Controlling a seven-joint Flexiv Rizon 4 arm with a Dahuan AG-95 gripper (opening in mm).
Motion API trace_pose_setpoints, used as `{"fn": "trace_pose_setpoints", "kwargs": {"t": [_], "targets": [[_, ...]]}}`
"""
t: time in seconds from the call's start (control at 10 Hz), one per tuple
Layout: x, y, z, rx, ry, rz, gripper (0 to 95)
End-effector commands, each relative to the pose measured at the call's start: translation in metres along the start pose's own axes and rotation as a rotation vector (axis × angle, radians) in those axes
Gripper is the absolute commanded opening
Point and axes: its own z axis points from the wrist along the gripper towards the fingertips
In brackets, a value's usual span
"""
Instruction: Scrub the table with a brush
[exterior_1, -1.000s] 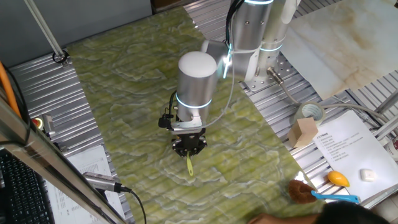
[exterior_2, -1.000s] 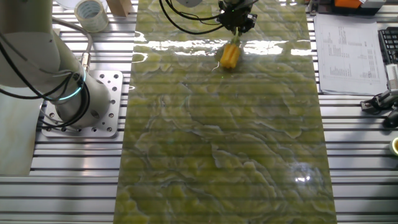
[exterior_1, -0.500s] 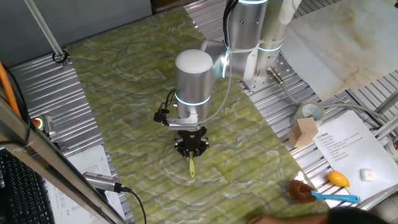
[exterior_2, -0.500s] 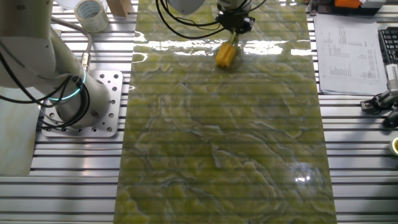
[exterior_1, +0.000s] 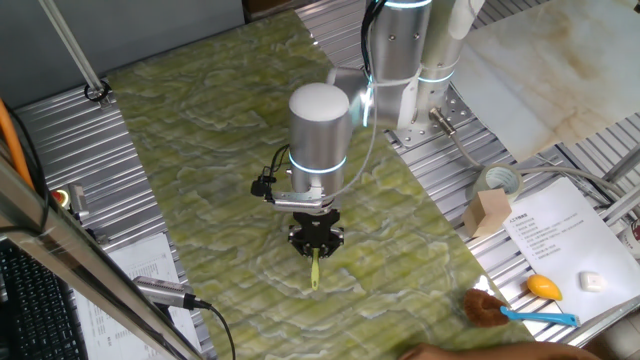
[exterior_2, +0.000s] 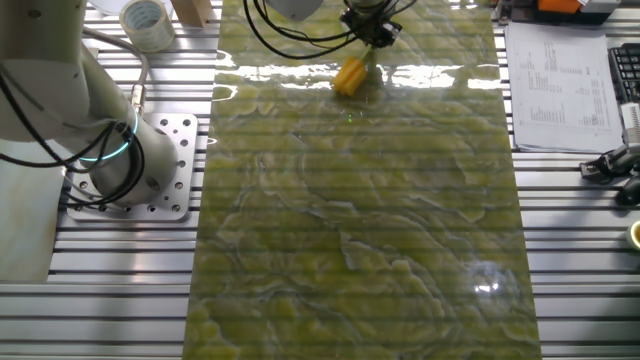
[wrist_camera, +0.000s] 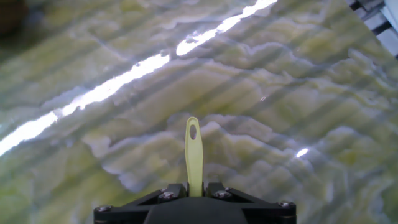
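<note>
The yellow-green marbled table (exterior_1: 200, 130) (exterior_2: 360, 220) (wrist_camera: 280, 93) fills the middle of every view. My gripper (exterior_1: 315, 240) (exterior_2: 368, 25) (wrist_camera: 194, 186) points down near its middle in one fixed view and is shut on the brush. The thin yellow-green handle (exterior_1: 315, 272) (wrist_camera: 193, 146) sticks out between the two black fingers, its end hole showing in the hand view. The other fixed view shows the yellow blocky head (exterior_2: 349, 77) resting on the table below the gripper, tilted. The hand view hides the head.
A brown-bristled brush with a blue handle (exterior_1: 495, 308) lies at the right front edge. Beside it are a paper sheet (exterior_1: 560, 240), a yellow object (exterior_1: 543, 287), a wooden block (exterior_1: 490, 212) and a tape roll (exterior_1: 497, 181) (exterior_2: 146, 22). The arm's base (exterior_2: 110, 150) stands on ribbed metal.
The gripper and brush have slid across the table: rightward and slightly forward in one fixed view, leftward and upward in the other fixed view. The grip is unchanged.
</note>
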Motion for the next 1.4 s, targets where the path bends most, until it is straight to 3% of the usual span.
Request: {"fn": "trace_pose_setpoints", "kwargs": {"t": [0.1,0.4,1.0,1.4], "targets": [[-0.004,0.005,-0.001,-0.006,-0.011,0.062,0.0],[-0.004,0.008,-0.001,-0.007,-0.011,0.118,0.0],[-0.002,0.006,-0.002,0.071,0.049,-0.071,0.0],[0.0,-0.002,-0.003,0.08,0.042,-0.149,0.0]]}}
